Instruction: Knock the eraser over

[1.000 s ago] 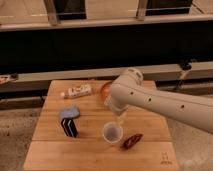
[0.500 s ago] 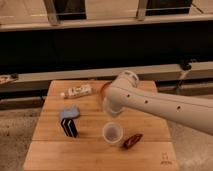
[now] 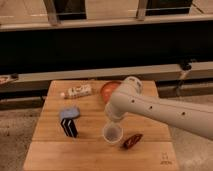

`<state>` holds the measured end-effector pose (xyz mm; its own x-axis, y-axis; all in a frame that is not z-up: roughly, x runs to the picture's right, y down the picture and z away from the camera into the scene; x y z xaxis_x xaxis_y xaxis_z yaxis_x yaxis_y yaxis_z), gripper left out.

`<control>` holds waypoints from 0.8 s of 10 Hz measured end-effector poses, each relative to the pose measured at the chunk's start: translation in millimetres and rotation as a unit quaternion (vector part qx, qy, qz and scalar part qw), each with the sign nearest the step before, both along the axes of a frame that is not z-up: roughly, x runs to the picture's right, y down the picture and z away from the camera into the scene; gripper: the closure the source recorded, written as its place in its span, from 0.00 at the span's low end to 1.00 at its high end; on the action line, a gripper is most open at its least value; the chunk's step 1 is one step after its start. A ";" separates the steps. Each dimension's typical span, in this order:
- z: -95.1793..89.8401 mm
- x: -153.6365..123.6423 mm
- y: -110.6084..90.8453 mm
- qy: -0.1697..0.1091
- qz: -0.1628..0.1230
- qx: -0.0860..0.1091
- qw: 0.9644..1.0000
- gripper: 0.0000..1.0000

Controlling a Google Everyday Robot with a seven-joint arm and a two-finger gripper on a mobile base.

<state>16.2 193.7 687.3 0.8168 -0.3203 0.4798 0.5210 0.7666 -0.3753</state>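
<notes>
The eraser (image 3: 69, 120) stands upright on the left part of the wooden table (image 3: 90, 155). It is a black block with pale stripes on its side and a separate light blue-grey thing just behind it. My pale arm reaches in from the right, and its bulky wrist hangs over the table's middle. The gripper (image 3: 111, 119) points down under the wrist, just above a white cup (image 3: 113, 134). It is right of the eraser and apart from it, and mostly hidden by the arm.
A white labelled tube (image 3: 77, 91) lies at the table's back left. An orange-red bowl (image 3: 109, 88) sits at the back middle, partly behind the arm. A dark red-brown pepper-like object (image 3: 132, 141) lies right of the cup. A dark counter runs behind the table.
The arm's wrist has shifted only slightly over the table's middle. The eraser, cup and other things stand where they were.
</notes>
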 end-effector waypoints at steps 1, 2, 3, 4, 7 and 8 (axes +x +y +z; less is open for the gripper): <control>-1.8 -5.3 6.1 -0.010 -0.004 -0.001 1.000 0.98; -3.7 -11.4 9.2 -0.017 -0.006 -0.003 1.000 0.98; -4.0 -17.2 12.4 -0.024 -0.007 -0.004 1.000 0.98; -4.0 -20.9 18.6 -0.032 -0.007 -0.005 0.999 0.98; -4.2 -39.2 33.0 -0.048 -0.014 -0.008 0.999 0.98; -4.3 -52.5 35.9 -0.058 -0.018 -0.006 0.998 0.98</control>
<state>-36.3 229.6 682.9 0.7434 -0.3416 0.5751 0.5883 0.7429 -0.3193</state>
